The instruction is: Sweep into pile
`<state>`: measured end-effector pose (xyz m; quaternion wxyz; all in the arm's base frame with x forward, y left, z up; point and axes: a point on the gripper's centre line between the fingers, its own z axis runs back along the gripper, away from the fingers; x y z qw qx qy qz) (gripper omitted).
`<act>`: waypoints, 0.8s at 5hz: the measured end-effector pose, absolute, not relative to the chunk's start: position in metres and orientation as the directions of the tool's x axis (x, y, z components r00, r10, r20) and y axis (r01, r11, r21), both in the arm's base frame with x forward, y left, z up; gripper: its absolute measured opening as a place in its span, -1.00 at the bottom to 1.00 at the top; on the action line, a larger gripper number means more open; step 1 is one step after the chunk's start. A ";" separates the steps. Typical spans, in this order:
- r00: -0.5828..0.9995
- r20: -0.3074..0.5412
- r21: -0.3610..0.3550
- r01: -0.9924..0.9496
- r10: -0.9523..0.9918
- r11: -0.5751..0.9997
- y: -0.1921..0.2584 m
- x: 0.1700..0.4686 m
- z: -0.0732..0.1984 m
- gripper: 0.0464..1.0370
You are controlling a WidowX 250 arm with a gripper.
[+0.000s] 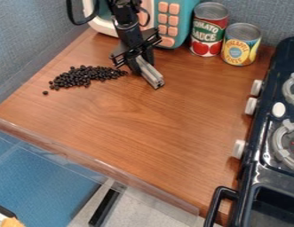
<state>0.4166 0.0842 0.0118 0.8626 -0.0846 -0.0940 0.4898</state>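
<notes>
The claw [141, 65] is gripping a grey bar [151, 75] beside the black beans [81, 77], which are lying loosely on the counter [143, 119], so a hasty sweep is risking strays rolling past the bar's narrow end.

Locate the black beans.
In the camera view, the black beans lie at upper left on the wooden counter, their right end close to the gripper and gray bar.

Black beans [81, 77], apparently, loosely heaped, one stray, on wooden counter [143, 128]
</notes>
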 end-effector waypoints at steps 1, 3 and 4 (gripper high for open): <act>0.479 0.061 -0.237 -0.845 0.876 0.479 0.101 0.409 0.010 -0.31; 0.466 0.046 -0.235 -0.855 0.884 0.463 0.119 0.400 0.011 -0.31; 0.442 0.034 -0.232 -0.869 0.896 0.437 0.132 0.389 0.010 -0.31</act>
